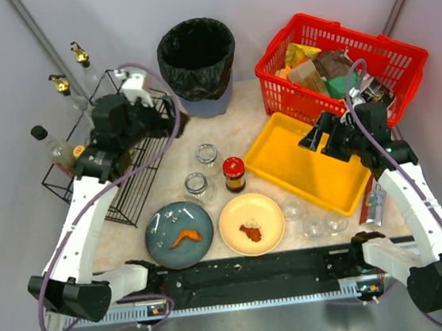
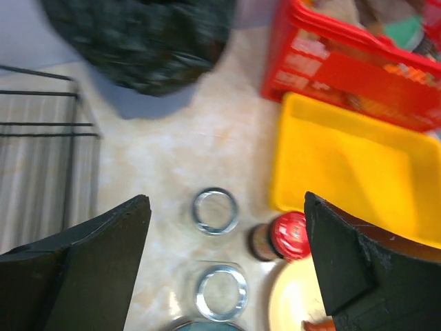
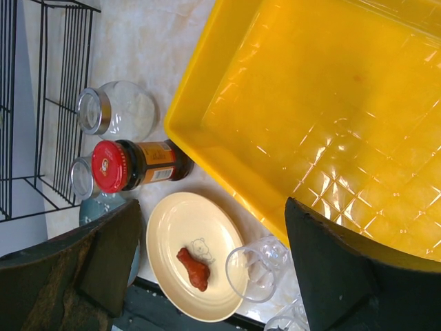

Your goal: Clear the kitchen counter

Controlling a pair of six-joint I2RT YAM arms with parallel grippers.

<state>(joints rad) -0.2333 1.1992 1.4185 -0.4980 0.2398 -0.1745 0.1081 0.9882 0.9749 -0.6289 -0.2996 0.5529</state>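
beige-pink marbled kitchen counter (image 1: 253, 130) spans the wkspace under both arms. rectangular yellow plastic tray (image 1: 300, 156) sits on its right side, round blue plate (image 1: 157, 221) & red-lidded glass jar (image 1: 234, 173) nr centre. left gripper (image 2: 226, 207) & right gripper (image 3: 213, 207): fingers wide apart, holding nothing.

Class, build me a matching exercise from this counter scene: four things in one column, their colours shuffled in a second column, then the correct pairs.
Things
1. plastic basket
2. tray
3. left plate
4. bin liner

Colours
a. black
b. blue-grey
c. red
d. yellow

Pairs: 1-c, 2-d, 3-b, 4-a
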